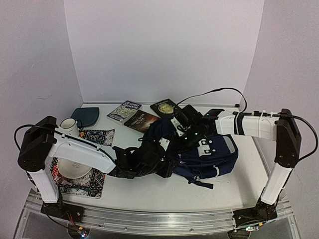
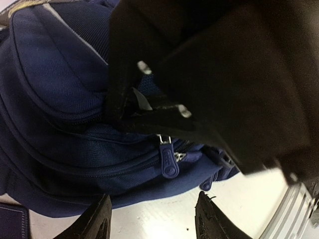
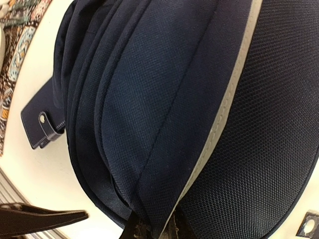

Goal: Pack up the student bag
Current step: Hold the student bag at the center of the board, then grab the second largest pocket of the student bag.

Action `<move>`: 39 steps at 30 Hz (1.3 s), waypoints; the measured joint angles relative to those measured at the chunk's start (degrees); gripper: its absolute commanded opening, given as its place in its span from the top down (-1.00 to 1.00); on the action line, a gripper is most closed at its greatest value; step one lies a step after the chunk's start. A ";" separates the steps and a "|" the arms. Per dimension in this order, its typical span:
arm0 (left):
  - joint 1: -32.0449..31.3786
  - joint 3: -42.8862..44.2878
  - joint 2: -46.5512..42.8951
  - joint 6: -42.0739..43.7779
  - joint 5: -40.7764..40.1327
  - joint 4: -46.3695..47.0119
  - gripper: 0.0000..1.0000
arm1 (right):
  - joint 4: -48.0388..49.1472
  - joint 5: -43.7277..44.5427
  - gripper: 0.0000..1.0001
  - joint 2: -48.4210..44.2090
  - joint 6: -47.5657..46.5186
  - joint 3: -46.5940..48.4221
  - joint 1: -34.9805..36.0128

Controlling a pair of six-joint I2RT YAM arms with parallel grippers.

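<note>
Presently, student bag [image 1: 209, 157]: lying on its side at mid-bench [image 1: 149, 189], long axis running left to right, between the two arms. Left pincer [image 2: 154, 221]: spread, nothing between its fingers, low over bare bench; the bag lies just ahead of it with the zip pulls [image 2: 168, 160] facing the tips, so judged the nearer arm for working the zip. Right pincer [image 3: 152, 230]: pressed together on a fold of the bag beside the grey trim [image 3: 219, 119], the bag's bulk stretching away ahead of it. Small navy wallet [image 3: 42, 124]: against the bag's edge, not yet packed
</note>
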 measured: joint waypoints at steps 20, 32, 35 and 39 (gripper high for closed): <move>0.00 7.99 8.34 -17.85 -3.72 2.08 0.03 | 0.71 0.41 1.00 0.79 8.25 1.96 -1.33; 0.08 10.44 13.83 -21.26 -6.18 -0.87 0.79 | 1.17 1.58 1.00 0.81 8.92 2.11 0.52; -0.09 9.40 13.07 -21.96 -6.04 -1.03 0.90 | 1.96 2.17 1.00 0.81 8.90 1.87 0.53; -0.15 7.26 11.36 -21.97 -5.75 -1.03 0.99 | 3.40 2.27 1.00 0.73 8.63 0.64 0.52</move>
